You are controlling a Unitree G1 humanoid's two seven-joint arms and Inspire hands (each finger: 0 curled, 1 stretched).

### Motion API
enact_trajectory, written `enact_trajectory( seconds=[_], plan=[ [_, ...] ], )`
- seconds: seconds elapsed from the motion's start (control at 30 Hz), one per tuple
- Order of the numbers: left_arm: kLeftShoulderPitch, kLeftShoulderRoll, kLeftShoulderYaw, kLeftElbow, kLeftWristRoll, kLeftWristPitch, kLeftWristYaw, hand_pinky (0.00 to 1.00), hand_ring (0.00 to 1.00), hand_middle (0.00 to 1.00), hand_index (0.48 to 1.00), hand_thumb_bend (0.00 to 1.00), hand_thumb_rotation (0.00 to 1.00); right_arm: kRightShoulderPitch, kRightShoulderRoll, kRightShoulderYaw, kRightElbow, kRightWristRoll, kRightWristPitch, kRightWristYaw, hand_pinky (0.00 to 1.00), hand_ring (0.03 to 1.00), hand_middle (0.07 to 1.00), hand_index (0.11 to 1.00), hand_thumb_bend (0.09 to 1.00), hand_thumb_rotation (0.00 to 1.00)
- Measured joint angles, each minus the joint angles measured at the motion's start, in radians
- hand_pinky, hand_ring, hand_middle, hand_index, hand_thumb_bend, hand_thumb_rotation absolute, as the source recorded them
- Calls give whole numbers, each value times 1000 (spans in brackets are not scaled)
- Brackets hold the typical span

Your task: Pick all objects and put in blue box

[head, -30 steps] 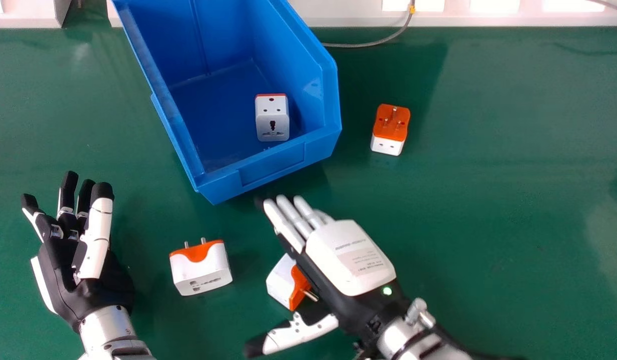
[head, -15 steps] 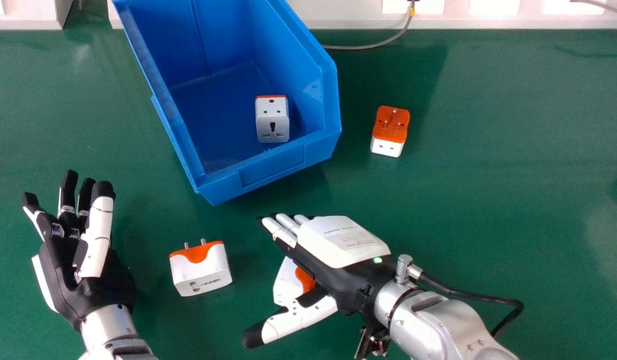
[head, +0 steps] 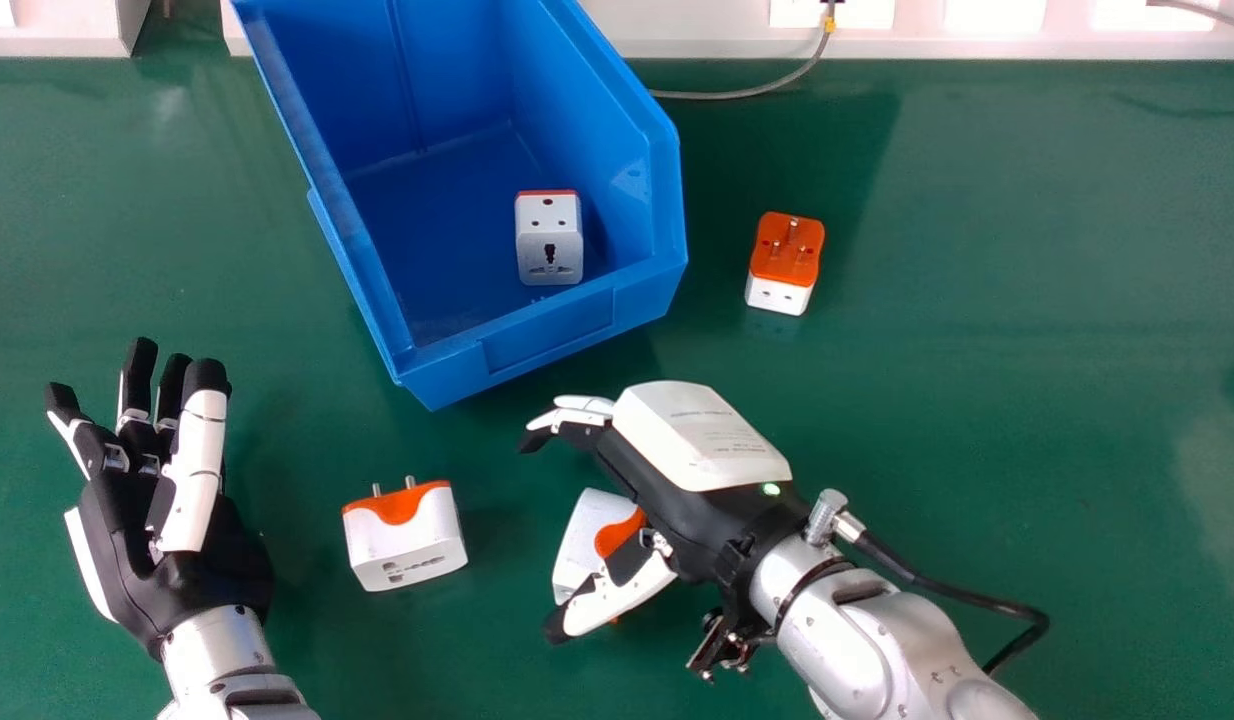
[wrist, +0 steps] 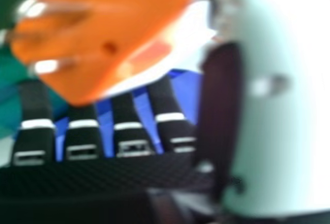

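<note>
The right hand (head: 702, 435) is over the near part of the green counter (head: 977, 300), at a plug adapter (head: 582, 545) that sits between its thumb (head: 617, 595) and palm. Its fingers (head: 577, 412) are only slightly bent and extend past the adapter, not closed round it; whether the thumb touches it I cannot tell. In the right hand view, that adapter's orange face and metal pins are in front of the fingers. The left hand (head: 182, 540) is at the left, relaxed and holding nothing. Between the hands, a second adapter (head: 407, 540) lies on the counter, pins toward the far side. A third (head: 785, 255) is to the right of the blue box (head: 537, 340), pins up. A fourth (head: 549, 240) is inside the box, near its front right corner.
</note>
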Motion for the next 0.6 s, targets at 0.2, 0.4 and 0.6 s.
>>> enact_trajectory(
  seconds=[0.2, 0.4, 0.6],
  plan=[
    [3, -3, 0, -4, 1, 0, 5, 839, 875, 890, 886, 677, 63, 3, -2, -3, 25, 12, -51, -22, 287, 406, 487, 503, 514, 0],
    [4, -3, 0, -8, 2, 0, 5, 830, 878, 892, 886, 668, 60, 16, -3, -5, 49, 33, -106, -59, 294, 406, 482, 502, 513, 0],
    [5, -4, -3, -8, 8, 0, 10, 827, 881, 896, 892, 664, 65, 30, -7, -12, 96, 39, -196, -148, 375, 440, 500, 487, 501, 0]
  ],
)
